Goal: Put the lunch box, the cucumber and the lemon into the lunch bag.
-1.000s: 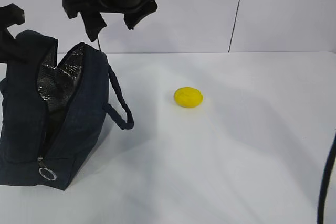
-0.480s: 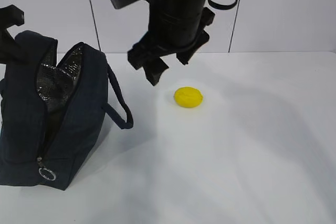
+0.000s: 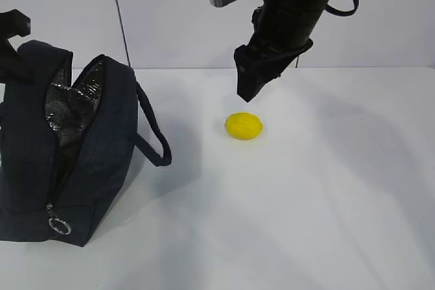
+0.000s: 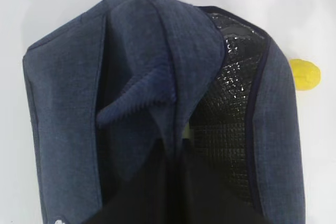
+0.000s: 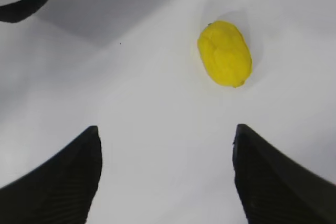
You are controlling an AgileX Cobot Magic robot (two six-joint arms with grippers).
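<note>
The dark navy lunch bag (image 3: 102, 161) stands at the left, its top unzipped and the silver lining (image 3: 68, 110) showing. My left gripper (image 4: 176, 182) is shut on the edge of the bag's top flap (image 4: 157, 77) and holds it up. The yellow lemon (image 3: 244, 125) lies on the white table to the right of the bag. My right gripper (image 3: 246, 89) hangs open well above and a little in front of the lemon (image 5: 224, 53), with nothing between its fingers. The lunch box and the cucumber are out of view.
The bag's loop handle (image 3: 153, 134) sticks out toward the lemon, and its end shows in the right wrist view. A metal ring pull (image 3: 60, 225) hangs at the bag's front bottom corner. White table (image 3: 319, 202) spreads to the right and front.
My right arm has swung from above the bag's opening to the right and down, ending over the lemon. The left gripper and the bag have stayed put.
</note>
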